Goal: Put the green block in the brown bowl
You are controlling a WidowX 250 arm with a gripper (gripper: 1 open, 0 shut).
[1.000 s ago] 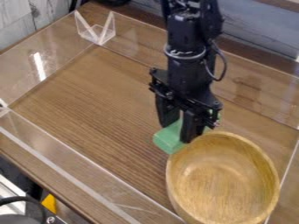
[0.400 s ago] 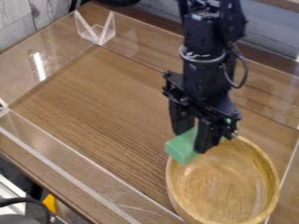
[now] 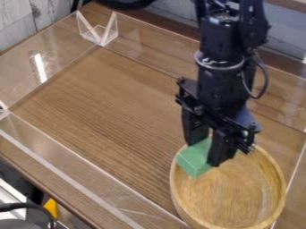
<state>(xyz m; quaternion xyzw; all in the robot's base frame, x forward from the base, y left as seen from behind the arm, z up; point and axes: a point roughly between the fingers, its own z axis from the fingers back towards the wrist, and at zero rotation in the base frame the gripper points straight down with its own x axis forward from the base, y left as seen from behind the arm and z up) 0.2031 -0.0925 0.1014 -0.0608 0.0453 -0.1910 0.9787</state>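
Pincer: the dark gripper (image 3: 206, 137) points down at the upper part of the bowl, its fingers partly apart, with the green block between them; it appears to have hold of the block, though the far finger's contact is hard to make out.
Green block: the bright green block (image 3: 194, 158) shows below and between the fingers, tilted, over the upper left part of the brown bowl's opening; whether its lower end touches the bowl cannot be told.
Brown bowl: the round wooden bowl (image 3: 230, 202) sits at the table's near right corner, its rim passing beneath the block and the gripper.
Arm: the black arm (image 3: 224, 67) comes down from the top edge of the view, right of the middle, and hides part of the table's far side.
Table: the brown wooden table (image 3: 114, 107) carries the bowl; clear strips run along its left and near left edges.
Far left corner: a clear, pointed holder (image 3: 98, 29) stands near this corner of the table, well apart from the bowl.
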